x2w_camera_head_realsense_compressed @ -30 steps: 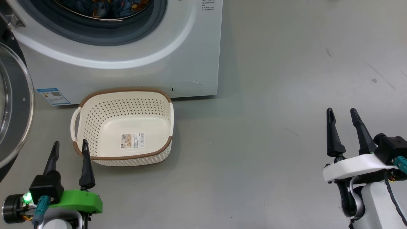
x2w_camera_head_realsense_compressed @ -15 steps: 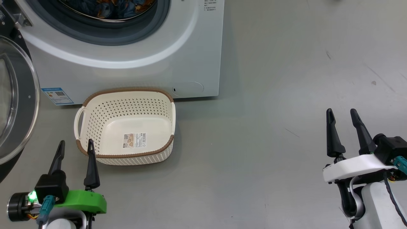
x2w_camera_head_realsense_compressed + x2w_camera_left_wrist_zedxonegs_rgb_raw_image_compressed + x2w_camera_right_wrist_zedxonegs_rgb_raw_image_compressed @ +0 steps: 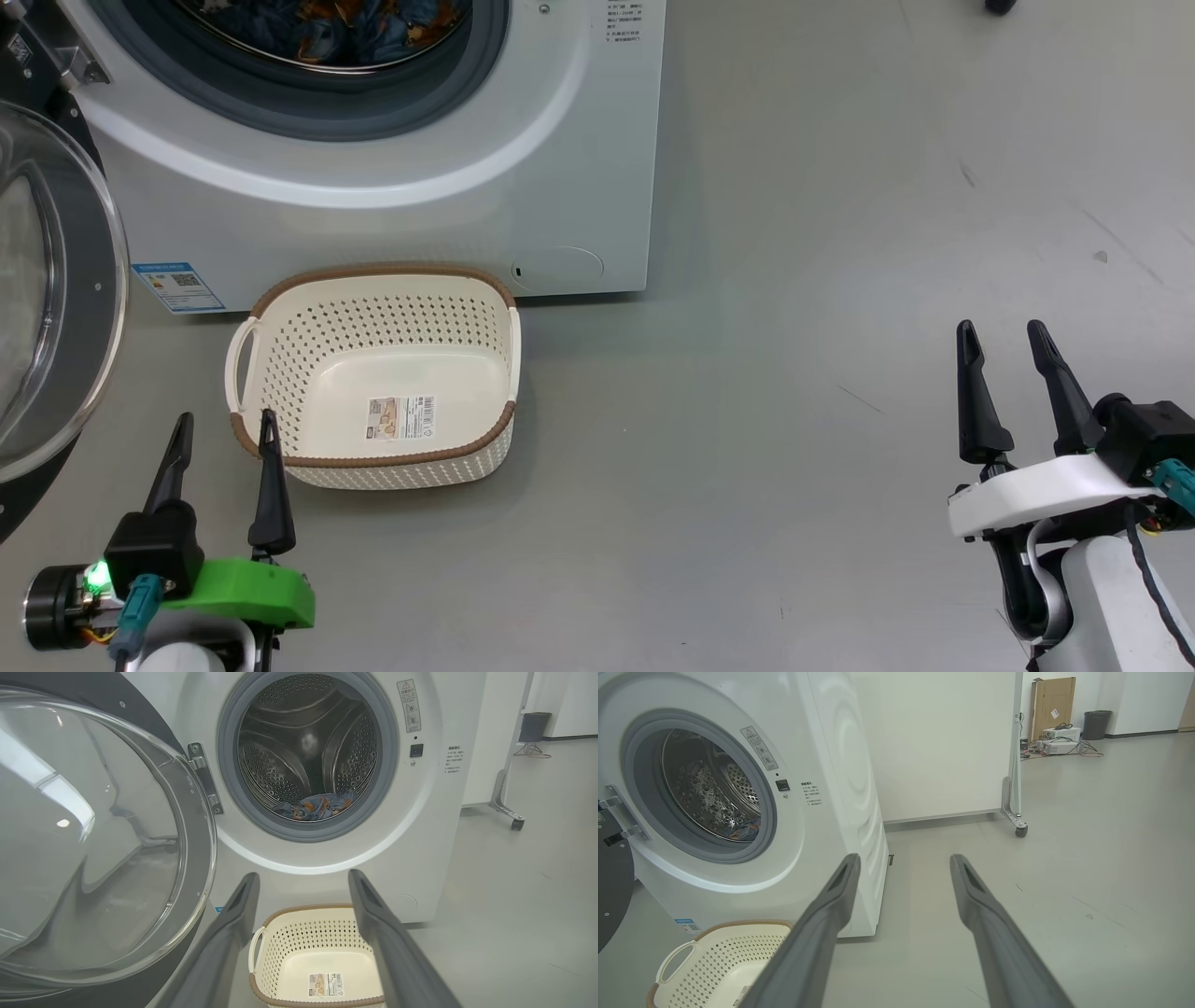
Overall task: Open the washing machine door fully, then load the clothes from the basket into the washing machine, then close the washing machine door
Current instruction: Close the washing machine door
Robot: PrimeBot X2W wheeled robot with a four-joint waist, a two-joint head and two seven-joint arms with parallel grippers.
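The clothes (image 3: 320,805) lie low in the washing machine (image 3: 420,215) drum, and the washing machine door (image 3: 93,835) is swung open at its left. The basket (image 3: 280,317) sits just before the machine with a barcode sticker (image 3: 401,417) inside. The blue label (image 3: 177,287) and warning sticker (image 3: 407,704) are too small to read. The left gripper (image 3: 228,416) and right gripper (image 3: 999,327) are spread wide, holding nothing.

the head camera has shifted slightly, so the washing machine (image 3: 523,140) and basket (image 3: 401,474) show lower and further right.
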